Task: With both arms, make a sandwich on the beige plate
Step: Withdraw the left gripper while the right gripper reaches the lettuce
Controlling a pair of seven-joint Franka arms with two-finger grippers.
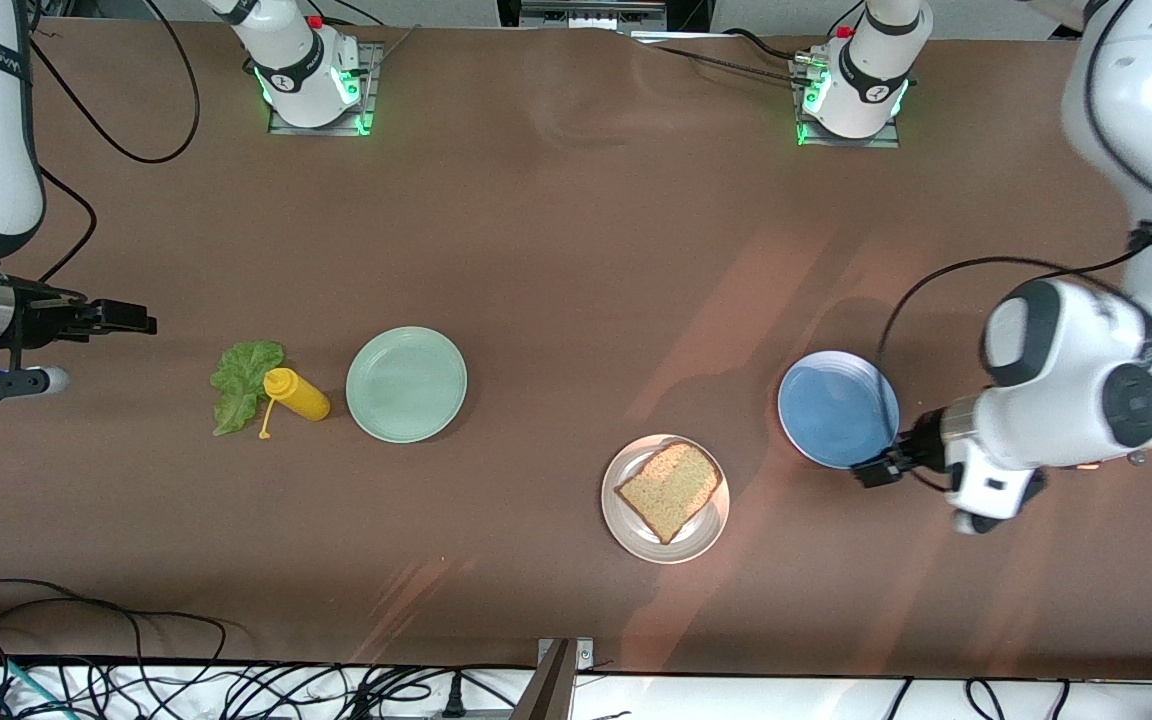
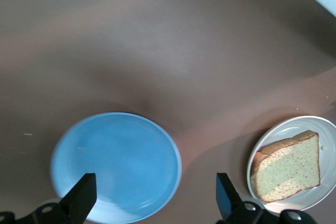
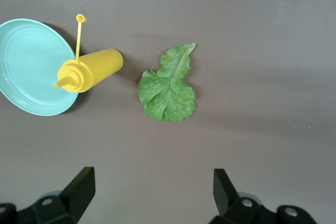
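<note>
The left end effector (image 1: 873,470) hangs with its fingers (image 2: 81,199) spread wide and nothing between them, over the edge of the blue plate (image 1: 836,405) that faces the camera. Near it, closer to the camera, sits the beige plate (image 1: 711,535) with one slice of wholemeal bread (image 1: 669,488) lying flat on it. The right end effector (image 1: 134,321) is up over the right arm's end of the bench (image 1: 576,250), fingers (image 3: 79,187) also wide apart and empty. Below it lies the lettuce leaf (image 1: 241,385), and the yellow squeeze bottle (image 1: 298,394) lies on its side just beside the leaf, next to the mint-green plate (image 1: 406,384). I think the leaf is thin and floppy, so a grab could slip off it or bump the bottle and make it roll. I see only one slice of bread, so the top slice may be missing
</note>
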